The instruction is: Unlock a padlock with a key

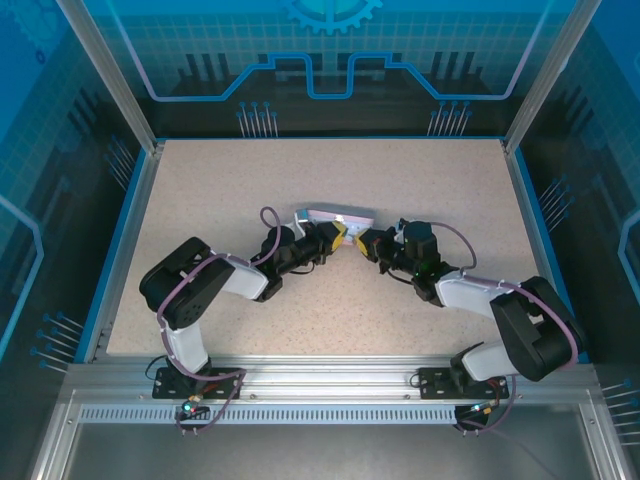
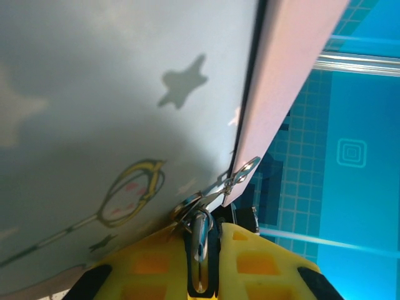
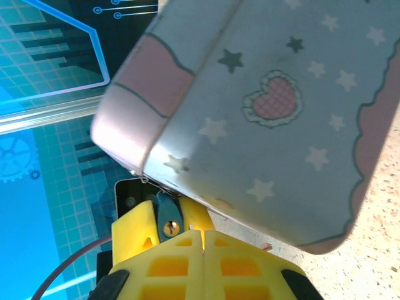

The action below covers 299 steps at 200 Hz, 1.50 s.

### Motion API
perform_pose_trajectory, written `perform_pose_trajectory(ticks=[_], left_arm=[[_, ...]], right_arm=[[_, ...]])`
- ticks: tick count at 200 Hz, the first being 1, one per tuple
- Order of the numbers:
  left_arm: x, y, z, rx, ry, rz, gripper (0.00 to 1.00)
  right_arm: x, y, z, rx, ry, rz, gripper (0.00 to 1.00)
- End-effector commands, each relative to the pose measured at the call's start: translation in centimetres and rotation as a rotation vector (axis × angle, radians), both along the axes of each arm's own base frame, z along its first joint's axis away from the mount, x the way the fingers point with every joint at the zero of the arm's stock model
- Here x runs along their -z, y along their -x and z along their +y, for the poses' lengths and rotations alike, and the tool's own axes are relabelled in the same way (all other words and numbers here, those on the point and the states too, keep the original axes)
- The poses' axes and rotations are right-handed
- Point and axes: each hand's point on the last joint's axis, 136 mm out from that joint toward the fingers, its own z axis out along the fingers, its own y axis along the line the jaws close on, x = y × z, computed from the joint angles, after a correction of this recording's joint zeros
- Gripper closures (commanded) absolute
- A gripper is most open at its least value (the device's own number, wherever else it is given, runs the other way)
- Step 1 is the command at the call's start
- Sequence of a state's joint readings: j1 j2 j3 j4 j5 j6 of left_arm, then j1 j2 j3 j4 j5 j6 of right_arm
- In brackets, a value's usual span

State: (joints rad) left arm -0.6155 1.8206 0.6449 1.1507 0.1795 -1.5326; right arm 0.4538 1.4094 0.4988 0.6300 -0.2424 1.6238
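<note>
So, standing at the rig: both arms are stretched out over the speckled table [image 1: 200, 200] and meet a touch toward 12 o'clock from its middle.

The left gripper [image 1: 340, 236] comes in from about 8 o'clock. On its wrist cam the yellow fingers [image 2: 156, 265] are pinched on the padlock, its silvery shackle standing up in the slot between them. From its top, a small ring and a thin wire loop [image 2: 245, 170] run off toward 1 o'clock and end right at the tin's edge. I can't tell whether that loop is hooked on anything.

Between the two grippers is the pastel-blue tin [image 1: 335, 216], tipped up off the table. Its print is all pictures: a dark star [image 2: 181, 84] and a yellow wand-looking doodle [image 2: 134, 187] on the left cam. On the right cam there's a pink checked heart [image 3: 278, 100] among pale stars, with pink scalloped bands round the edges.

The right gripper [image 1: 368, 243] reaches in from roughly 4 o'clock. On its own cam the little bluish-grey padlock [image 3: 167, 212] sits just under the tin's lower corner, at about 7 o'clock from the heart. It has yellow finger on both sides, so the left gripper looks clamped on it. The brass keyhole [image 3: 170, 229] faces the camera.
</note>
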Motion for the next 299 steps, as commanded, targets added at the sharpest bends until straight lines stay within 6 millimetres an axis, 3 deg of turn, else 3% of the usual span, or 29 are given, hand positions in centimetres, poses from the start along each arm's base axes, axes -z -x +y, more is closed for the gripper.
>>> perform_pose_trajectory(ticks=[1,59,200,299], left_arm=[[-2.9,0.0,-0.3,-0.004,0.076,-0.105,1.0],[-2.9,0.0,-0.6,0.002,0.076,-0.102,1.0],[-2.6,0.2,-1.1,0.005,0.069,-0.099,1.0],[-2.8,0.3,-1.0,0.002,0.07,-0.102,1.0]], right_arm=[[-1.3,-0.7,0.7,0.0,-0.02,-0.037,1.0],[-0.9,-0.8,0.8,-0.002,-0.021,-0.028,1.0],[-2.1,-1.0,0.5,0.004,-0.027,-0.055,1.0],[-0.6,1.5,-1.9,0.015,0.061,-0.016,1.0]])
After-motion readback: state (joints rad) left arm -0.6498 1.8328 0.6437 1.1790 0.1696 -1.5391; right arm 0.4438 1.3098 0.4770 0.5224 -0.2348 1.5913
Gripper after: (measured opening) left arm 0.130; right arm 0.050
